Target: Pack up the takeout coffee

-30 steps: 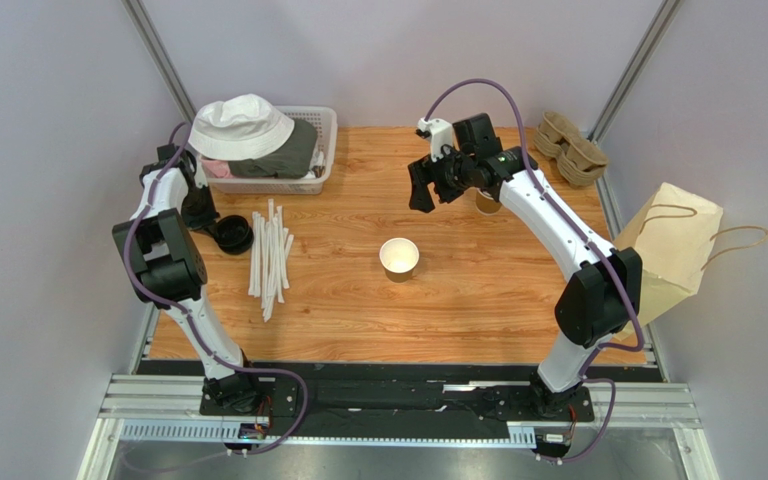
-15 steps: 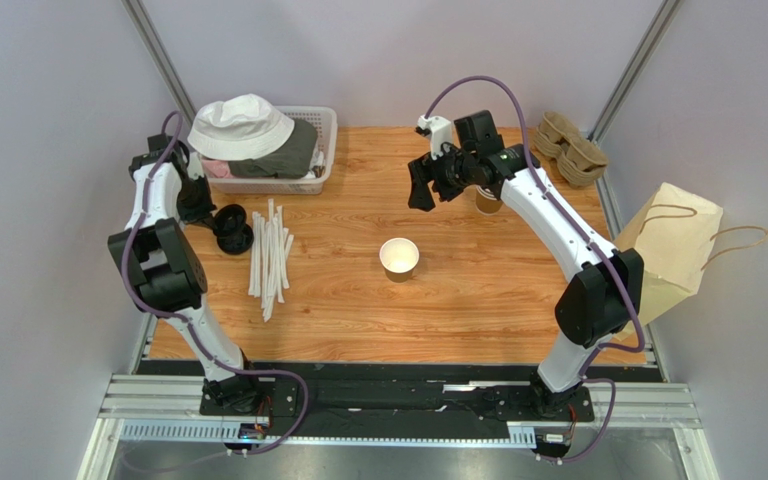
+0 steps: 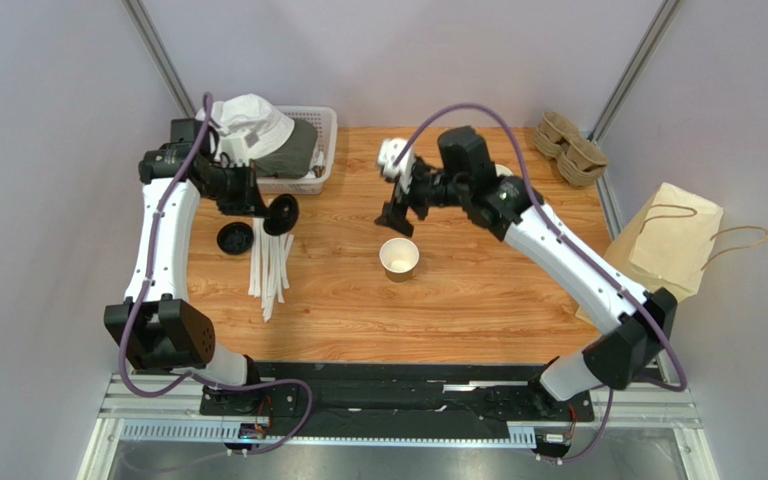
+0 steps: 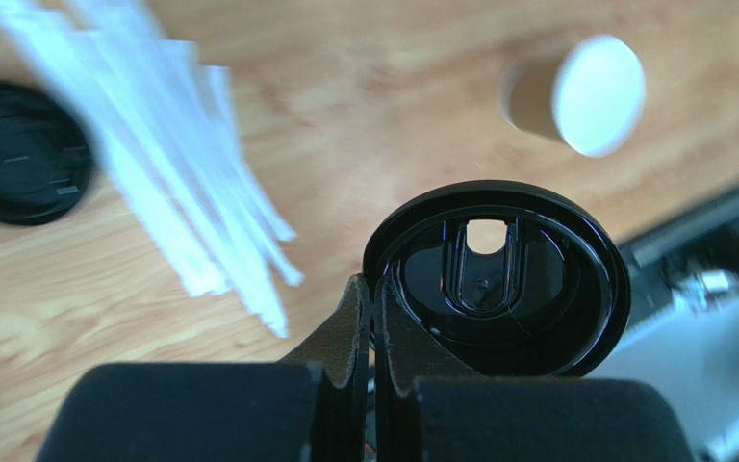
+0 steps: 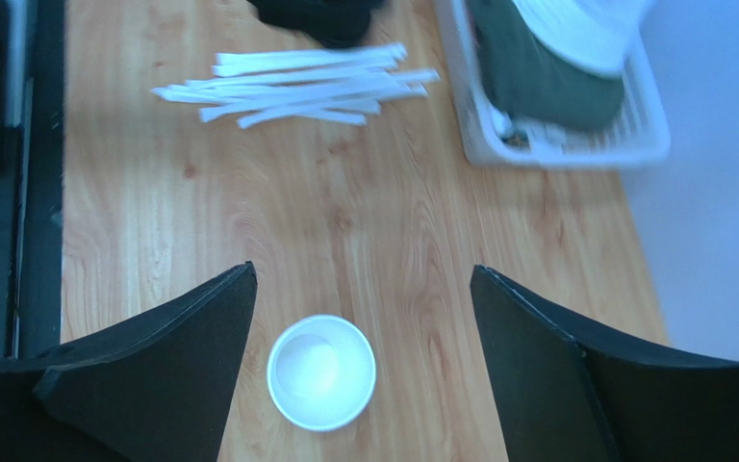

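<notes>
- The paper cup is tan outside and white inside, round-mouthed and upright, with no cover on it. It stands on the wood-grain table, below the gap between the right gripper's two fingers and touching neither.
- The black lid is a glossy moulded plastic disc with a raised rim and a U-shaped tab ending in a small hole.
- The left gripper pinches the lid's rim edge-on. Its dark pads are pressed almost together, and the disc juts out past the fingertips.
- From those pinched fingertips, the cup sits well apart, beyond the lid.
- White paper-wrapped straws lie in a loose fan just beside the left fingers. A second, loose black lid lies flat on the far side of the straws from them.
- The right gripper has its matte black wedge-shaped fingers spread wide and holds nothing.
- Far ahead of the right fingers sits a white slatted plastic basket holding a white fabric hat on dark cloth.
- The left arm rises from its base along the table's left edge, then bends inward, its wrist reaching over the straws.
- The right arm sweeps in a long arc from its base towards mid-table, its wrist tipped down over the cup.
</notes>
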Available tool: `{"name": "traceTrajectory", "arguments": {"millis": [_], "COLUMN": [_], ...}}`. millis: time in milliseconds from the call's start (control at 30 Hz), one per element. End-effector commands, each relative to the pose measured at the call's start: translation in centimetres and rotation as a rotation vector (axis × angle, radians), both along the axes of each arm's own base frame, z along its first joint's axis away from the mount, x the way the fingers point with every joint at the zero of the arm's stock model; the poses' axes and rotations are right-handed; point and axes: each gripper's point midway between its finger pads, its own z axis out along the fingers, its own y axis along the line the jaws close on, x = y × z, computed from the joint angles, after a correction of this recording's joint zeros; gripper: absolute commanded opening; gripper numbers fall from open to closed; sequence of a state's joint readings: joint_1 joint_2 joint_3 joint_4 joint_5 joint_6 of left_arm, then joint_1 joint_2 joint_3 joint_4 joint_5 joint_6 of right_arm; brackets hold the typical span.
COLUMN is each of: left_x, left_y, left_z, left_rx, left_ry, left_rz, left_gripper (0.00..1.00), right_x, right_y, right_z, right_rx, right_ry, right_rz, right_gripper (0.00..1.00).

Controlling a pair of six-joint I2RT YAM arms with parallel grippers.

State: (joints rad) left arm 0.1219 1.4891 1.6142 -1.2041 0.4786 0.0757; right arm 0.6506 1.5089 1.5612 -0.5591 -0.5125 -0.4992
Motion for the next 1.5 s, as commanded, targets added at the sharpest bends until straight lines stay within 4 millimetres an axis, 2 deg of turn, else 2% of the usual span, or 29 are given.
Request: {"name": "traceTrajectory", "arguments": {"millis": [0,33,67,100,167,300,400,600,867,967,1000,1033,1133,1167,1200,1267,1300,1367,1400,1467], "left_x": [-5.2,-6.3,-7.1,-7.6,-8.8,-11.5,-12.5,-13.0,-12.6,-12.5,-12.6,-12.7,-13.2,-13.4,-13.4,-13.4,-13.3,-11.9,-11.8,-10.5], "left_y": [-6.4,-8.0,-9.2,-9.8,-11.1,-13.3,-14.0,-14.6,-15.6,-15.9,-15.8,-15.7,-15.4,-15.3,-15.1,-14.8,-14.5,-13.3,-13.2,-11.6], "left_z": [1.4,1.8,1.9,1.8,2.0,1.2,0.7,0.5,0.7,1.6,1.8,1.8,1.8,1.7,1.7,2.1,2.7,3.8,5.7,7.4], "left_rx": [-0.156,-0.195,-0.208,-0.224,-0.264,-0.264,-0.252,-0.259,-0.292,-0.307,-0.306,-0.299,-0.29,-0.288,-0.274,-0.265,-0.258,-0.273,-0.337,-0.389], "left_ry": [0.046,0.059,0.071,0.082,0.096,0.123,0.135,0.142,0.173,0.157,0.155,0.153,0.147,0.145,0.129,0.104,0.066,0.001,-0.093,-0.215], "left_rz": [-0.261,-0.315,-0.361,-0.39,-0.444,-0.569,-0.614,-0.645,-0.64,-0.647,-0.651,-0.653,-0.675,-0.681,-0.683,-0.676,-0.666,-0.587,-0.589,-0.527], "left_gripper": [0.0,0.0,0.0,0.0,0.0,0.0,0.0,0.0,0.0,0.0,0.0,0.0,0.01,0.04,0.15,0.32,0.53,0.61,0.65,0.71], "right_x": [-5.9,-6.9,-8.8,-9.7,-11.4,-12.9,-13.4,-14.7,-16.8,-15.4,-14.9,-14.1,-13.2,-13.0,-12.8,-12.2,-12.1,-11.4,-11.3,-11.1], "right_y": [3.2,3.3,4.1,4.1,4.6,5.2,5.6,6.1,7.6,7.9,8.0,7.9,8.1,8.2,8.2,8.1,8.0,7.5,7.4,6.8], "right_z": [3.5,1.6,0.8,0.8,-0.7,-0.8,-0.6,-1.2,-1.4,-2.6,-3.6,-3.6,-2.8,-2.1,-1.8,-1.0,-0.6,0.2,1.2,2.2], "right_rx": [-0.031,-0.102,-0.125,-0.133,-0.155,-0.152,-0.154,-0.162,-0.15,-0.222,-0.262,-0.29,-0.297,-0.284,-0.282,-0.269,-0.263,-0.236,-0.214,-0.186], "right_ry": [-0.531,-0.615,-0.652,-0.698,-0.737,-0.757,-0.781,-0.789,-0.756,-0.737,-0.725,-0.724,-0.703,-0.701,-0.692,-0.657,-0.645,-0.582,-0.557,-0.497], "right_rz": [0.303,0.391,0.452,0.483,0.556,0.602,0.612,0.65,0.695,0.653,0.646,0.61,0.545,0.525,0.507,0.444,0.425,0.36,0.336,0.297], "right_gripper": [0.89,0.88,0.88,0.88,0.87,0.87,0.86,0.84,0.51,0.4,0.36,0.28,0.13,0.1,0.07,0.04,0.04,0.02,0.02,0.03]}}
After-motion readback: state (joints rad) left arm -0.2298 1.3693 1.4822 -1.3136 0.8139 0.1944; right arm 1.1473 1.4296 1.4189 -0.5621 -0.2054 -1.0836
